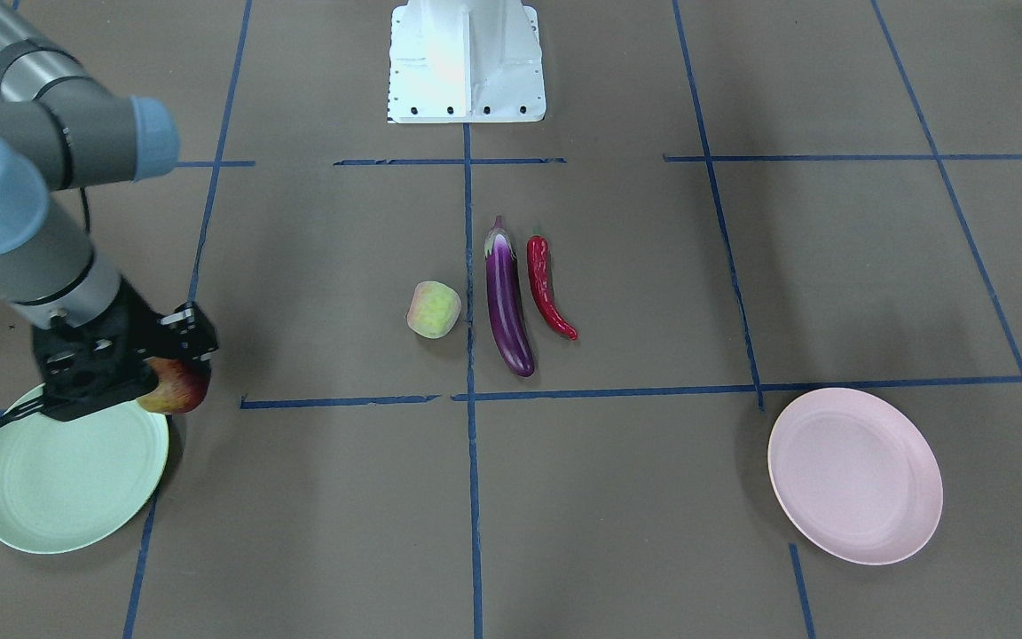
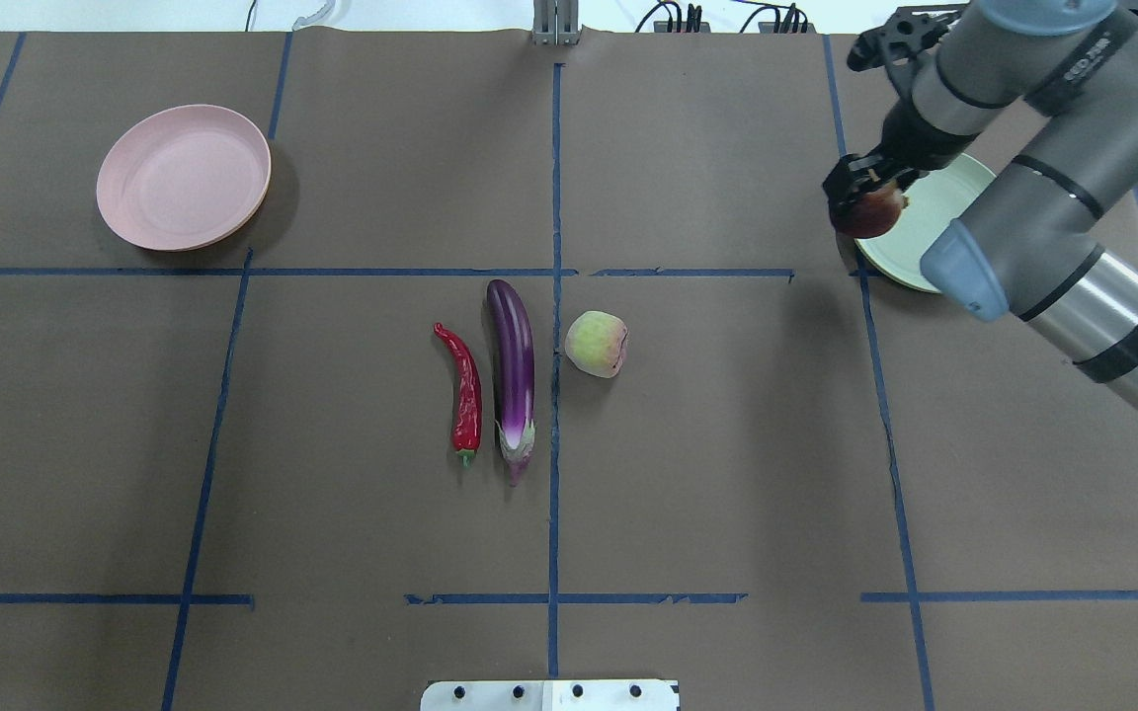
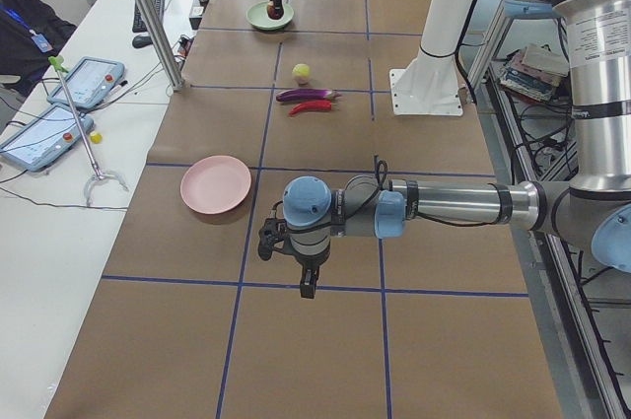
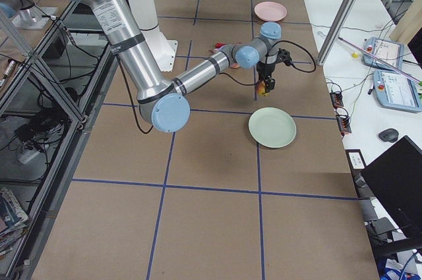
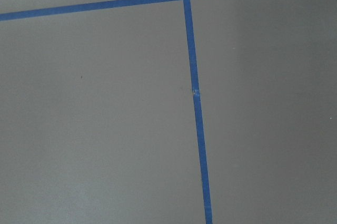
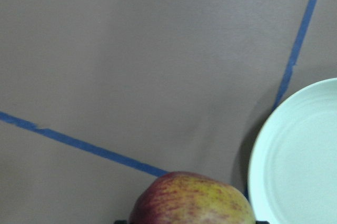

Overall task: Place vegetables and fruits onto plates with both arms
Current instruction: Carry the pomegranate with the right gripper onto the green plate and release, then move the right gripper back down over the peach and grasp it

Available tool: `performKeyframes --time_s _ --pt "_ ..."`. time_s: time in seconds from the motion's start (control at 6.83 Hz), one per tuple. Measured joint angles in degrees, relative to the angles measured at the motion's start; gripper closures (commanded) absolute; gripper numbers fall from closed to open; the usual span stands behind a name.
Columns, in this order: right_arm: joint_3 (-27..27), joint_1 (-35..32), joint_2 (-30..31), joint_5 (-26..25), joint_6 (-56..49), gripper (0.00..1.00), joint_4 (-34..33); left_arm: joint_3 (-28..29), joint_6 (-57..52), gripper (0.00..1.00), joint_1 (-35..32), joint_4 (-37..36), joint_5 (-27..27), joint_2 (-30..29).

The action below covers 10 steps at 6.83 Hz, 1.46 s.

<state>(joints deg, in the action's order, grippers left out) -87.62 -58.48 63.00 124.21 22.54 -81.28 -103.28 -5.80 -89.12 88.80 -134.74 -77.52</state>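
My right gripper [image 1: 172, 377] is shut on the round red-and-yellow fruit [image 1: 181, 390] and holds it in the air over the inner rim of the mint green plate [image 1: 58, 488]. The right wrist view shows the fruit [image 6: 192, 200] at the bottom and the plate [image 6: 300, 166] to its right. The purple eggplant [image 2: 512, 375], the red chili pepper [image 2: 465, 390] and the pale green-pink peach-like fruit [image 2: 597, 344] lie side by side at the table's middle. The pink plate [image 2: 184, 178] stands bare at the far left. My left gripper [image 3: 304, 281] hangs over bare table; I cannot tell whether it is open or shut.
The white robot base [image 1: 467, 62] stands at the table's near middle edge. Blue tape lines [image 5: 195, 103] cross the brown table cover. An operator [image 3: 20, 20] and tablets [image 3: 44, 133] are at a side bench beyond the table's far edge.
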Motion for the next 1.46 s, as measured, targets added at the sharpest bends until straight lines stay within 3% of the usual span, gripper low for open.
performKeyframes --time_s 0.15,0.29,0.59,1.02,1.32,1.46 --pt "4.9 -2.9 2.0 2.2 -5.7 0.66 4.3 0.0 0.0 0.0 0.0 0.0 0.0 0.0" --pt "8.4 -4.4 3.4 3.2 -9.2 0.01 6.4 0.0 0.0 0.0 0.0 0.0 0.0 0.0" --pt "10.6 -4.9 4.1 3.7 -10.7 0.0 7.5 0.0 0.0 0.0 0.0 0.1 0.0 0.0" --pt "6.7 -4.4 2.1 4.5 -7.2 0.0 7.0 -0.1 0.0 0.0 0.0 0.3 0.0 0.0" --pt "1.8 0.4 -1.5 4.6 7.2 0.0 6.8 -0.1 0.0 0.0 0.0 0.3 0.0 0.0" --pt "0.3 5.2 -4.6 1.8 16.1 0.0 6.8 -0.1 0.0 0.0 0.0 0.2 0.0 0.0"
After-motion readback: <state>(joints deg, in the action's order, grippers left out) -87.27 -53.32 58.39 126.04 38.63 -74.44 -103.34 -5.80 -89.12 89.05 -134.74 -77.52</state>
